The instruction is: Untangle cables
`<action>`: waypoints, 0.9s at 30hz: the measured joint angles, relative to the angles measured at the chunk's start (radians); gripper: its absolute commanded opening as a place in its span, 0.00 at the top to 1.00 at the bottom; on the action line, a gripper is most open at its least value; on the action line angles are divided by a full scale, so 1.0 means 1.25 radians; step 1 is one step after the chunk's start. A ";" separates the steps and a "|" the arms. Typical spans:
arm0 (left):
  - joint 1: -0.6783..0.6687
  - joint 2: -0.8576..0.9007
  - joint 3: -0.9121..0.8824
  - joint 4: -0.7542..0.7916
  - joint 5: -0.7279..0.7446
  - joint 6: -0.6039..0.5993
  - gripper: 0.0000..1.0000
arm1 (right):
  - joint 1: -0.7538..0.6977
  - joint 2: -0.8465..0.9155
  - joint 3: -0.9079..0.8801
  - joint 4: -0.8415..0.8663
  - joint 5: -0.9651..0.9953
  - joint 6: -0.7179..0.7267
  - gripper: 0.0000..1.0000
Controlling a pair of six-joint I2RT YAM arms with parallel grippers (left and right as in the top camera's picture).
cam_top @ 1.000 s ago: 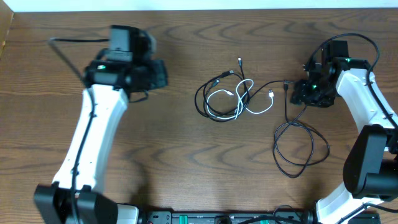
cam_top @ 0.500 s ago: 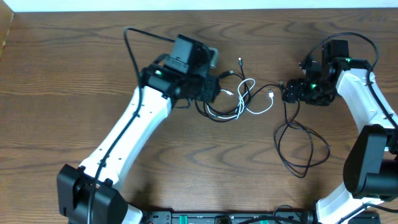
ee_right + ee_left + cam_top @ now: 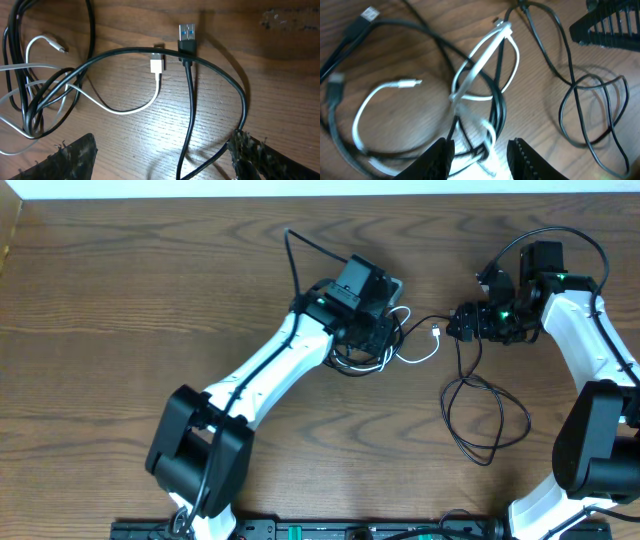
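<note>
Nearest, toward the front of the table (image 3: 100, 380), the black cord (image 3: 193, 100) lies in a loose loop on the right. Farther back, at mid-table, it tangles with the white cord (image 3: 482, 55). The left gripper (image 3: 481, 150) hangs over that tangle with its jaws apart and strands of both cords between them. Whether they touch, I cannot tell. Right of it, the right gripper (image 3: 162, 145) stands with jaws wide, straddling the black cord, whose plug (image 3: 187, 36) lies beside the white connector (image 3: 156, 64).
</note>
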 measured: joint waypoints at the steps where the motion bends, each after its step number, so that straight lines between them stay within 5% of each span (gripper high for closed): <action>1: -0.005 0.005 0.000 0.012 0.000 0.000 0.60 | -0.001 0.000 0.000 0.001 0.000 0.000 0.18; 10: -0.047 0.052 0.000 0.038 0.000 0.000 0.60 | -0.001 0.000 0.000 0.001 -0.005 0.000 0.16; 20: -0.063 0.111 0.000 0.044 0.000 0.005 0.92 | -0.001 0.000 0.000 0.001 -0.008 0.000 0.14; 27: -0.059 0.056 0.000 0.019 0.001 -0.009 0.93 | 0.001 0.000 0.000 0.023 -0.031 -0.001 0.15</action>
